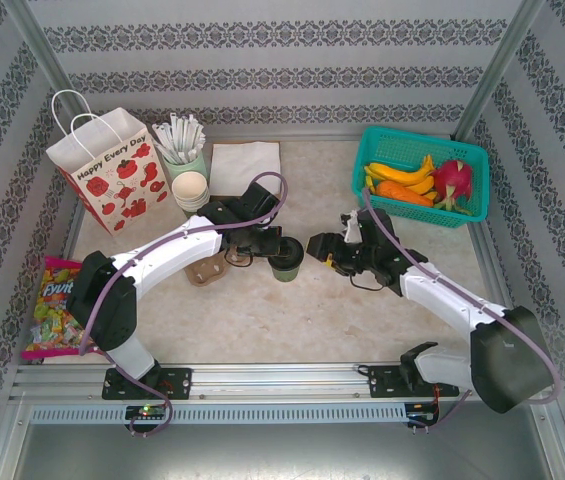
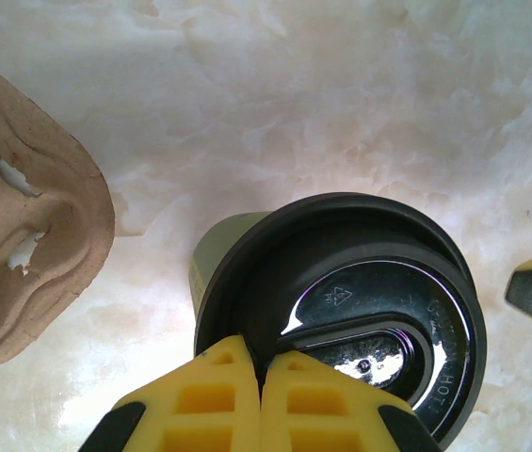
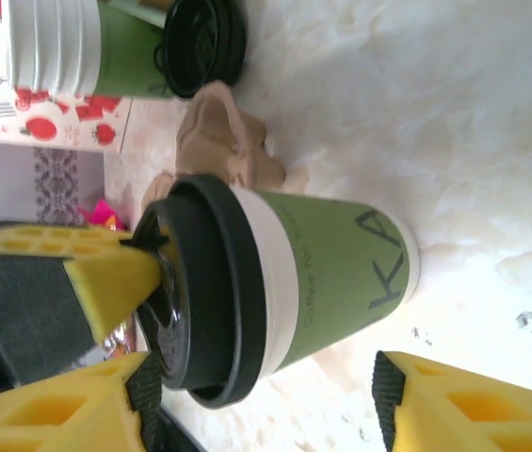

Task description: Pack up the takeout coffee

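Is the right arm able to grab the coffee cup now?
Probably yes: the right gripper sits open beside the coffee cup, nothing between, and the left gripper pinches only the lid rim, leaving the cup's side free.

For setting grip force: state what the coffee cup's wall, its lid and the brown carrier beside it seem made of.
Takeout coffee cup: probably paper, matte green; flat printed lettering, no shine. Lid: black plastic, glossy; mirror-like highlights, embossed HOT. Cup carrier: apparently moulded pulp, rough tan; fibrous surface, torn holes.
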`<action>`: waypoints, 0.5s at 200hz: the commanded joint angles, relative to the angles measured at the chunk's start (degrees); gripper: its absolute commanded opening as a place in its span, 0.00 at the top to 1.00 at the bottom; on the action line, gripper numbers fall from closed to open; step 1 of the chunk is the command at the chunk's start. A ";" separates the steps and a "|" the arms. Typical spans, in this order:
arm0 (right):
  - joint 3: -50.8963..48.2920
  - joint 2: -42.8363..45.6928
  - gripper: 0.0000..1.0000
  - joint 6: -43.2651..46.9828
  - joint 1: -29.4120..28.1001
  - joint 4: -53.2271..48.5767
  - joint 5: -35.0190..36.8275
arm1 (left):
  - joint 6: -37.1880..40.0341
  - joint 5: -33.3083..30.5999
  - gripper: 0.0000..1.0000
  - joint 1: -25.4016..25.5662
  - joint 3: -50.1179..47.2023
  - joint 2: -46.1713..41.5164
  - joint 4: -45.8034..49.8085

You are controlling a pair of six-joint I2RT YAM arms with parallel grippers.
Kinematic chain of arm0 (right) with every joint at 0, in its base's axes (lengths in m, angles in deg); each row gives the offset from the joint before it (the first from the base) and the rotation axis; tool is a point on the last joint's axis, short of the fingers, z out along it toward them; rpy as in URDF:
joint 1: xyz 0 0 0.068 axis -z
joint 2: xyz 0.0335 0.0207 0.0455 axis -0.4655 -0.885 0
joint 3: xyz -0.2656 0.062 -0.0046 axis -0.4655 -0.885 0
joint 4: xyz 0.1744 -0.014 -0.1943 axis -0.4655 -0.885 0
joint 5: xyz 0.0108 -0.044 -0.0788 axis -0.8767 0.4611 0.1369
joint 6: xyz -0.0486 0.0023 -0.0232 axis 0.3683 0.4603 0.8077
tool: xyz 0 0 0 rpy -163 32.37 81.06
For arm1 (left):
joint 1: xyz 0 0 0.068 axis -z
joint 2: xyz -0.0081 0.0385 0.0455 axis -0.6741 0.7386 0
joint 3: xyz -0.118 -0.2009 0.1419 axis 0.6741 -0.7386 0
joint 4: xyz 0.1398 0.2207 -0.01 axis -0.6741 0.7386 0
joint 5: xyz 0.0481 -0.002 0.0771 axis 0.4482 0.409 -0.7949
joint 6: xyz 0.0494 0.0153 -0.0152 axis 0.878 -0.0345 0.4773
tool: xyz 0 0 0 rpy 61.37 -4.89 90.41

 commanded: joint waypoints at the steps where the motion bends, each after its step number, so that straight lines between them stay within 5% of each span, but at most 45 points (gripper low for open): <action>1: 0.54 -1.56 0.42 1.11 0.04 1.70 -3.26 | -0.41 -0.57 1.00 0.52 -1.93 2.80 2.43; 54: 1.50 -4.44 0.57 1.24 -0.62 3.50 -4.61 | -1.16 -0.19 1.00 0.50 -2.71 2.80 1.74; 100: 2.09 -6.15 0.58 1.45 -0.92 3.65 -4.97 | -1.56 0.06 1.00 0.50 -2.88 2.81 1.23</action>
